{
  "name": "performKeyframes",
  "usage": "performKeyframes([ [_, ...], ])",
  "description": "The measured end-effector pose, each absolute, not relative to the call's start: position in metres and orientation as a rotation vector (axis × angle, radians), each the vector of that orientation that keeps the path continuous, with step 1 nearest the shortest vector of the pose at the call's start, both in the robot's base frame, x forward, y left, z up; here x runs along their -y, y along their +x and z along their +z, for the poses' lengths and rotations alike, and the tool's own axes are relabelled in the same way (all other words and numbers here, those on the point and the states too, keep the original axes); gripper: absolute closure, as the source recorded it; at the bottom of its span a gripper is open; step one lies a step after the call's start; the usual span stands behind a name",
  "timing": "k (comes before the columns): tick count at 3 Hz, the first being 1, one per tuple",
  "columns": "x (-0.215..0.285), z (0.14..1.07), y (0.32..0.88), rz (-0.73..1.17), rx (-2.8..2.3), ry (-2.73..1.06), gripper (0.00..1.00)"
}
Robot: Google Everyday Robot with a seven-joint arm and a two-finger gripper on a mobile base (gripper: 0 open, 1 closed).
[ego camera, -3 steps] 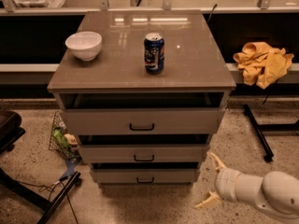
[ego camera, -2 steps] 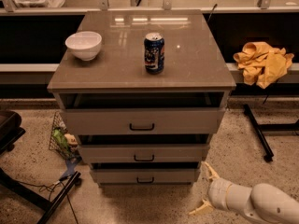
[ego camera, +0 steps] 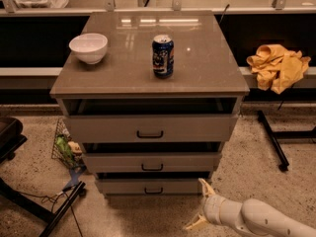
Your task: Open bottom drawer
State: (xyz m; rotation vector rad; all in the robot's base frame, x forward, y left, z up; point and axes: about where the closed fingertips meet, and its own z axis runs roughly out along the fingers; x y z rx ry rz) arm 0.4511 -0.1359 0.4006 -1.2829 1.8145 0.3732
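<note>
The bottom drawer [ego camera: 153, 186] is the lowest of three grey-beige drawer fronts in the cabinet, with a small black bar handle [ego camera: 153, 190]. A thin dark gap shows above its front. My gripper [ego camera: 201, 205] is low at the bottom right, on a white arm [ego camera: 256, 219], just right of and below the drawer's right end. Its two cream fingers [ego camera: 205, 187] are spread apart and empty, pointing left toward the cabinet. It touches nothing.
A white bowl [ego camera: 88, 47] and a blue can [ego camera: 162, 56] stand on the cabinet top. The two upper drawers [ego camera: 149, 129] stick out a little. A yellow cloth [ego camera: 278, 65] lies on the right ledge. A wire basket [ego camera: 65, 147] and black stand legs [ego camera: 272, 138] are on the floor.
My gripper and arm have moved left and down, closer to the bottom drawer's right end. The drawers have not moved.
</note>
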Motion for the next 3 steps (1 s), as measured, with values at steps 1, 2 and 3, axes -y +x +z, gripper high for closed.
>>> performKeyframes([
  [1, 0.136, 0.401, 0.451, 0.373, -1.814, -1.283, 0.00],
  [2, 0.134, 0.383, 0.461, 0.388, -1.811, -1.252, 0.00],
  [3, 0.132, 0.355, 0.482, 0.390, -1.805, -1.227, 0.00],
])
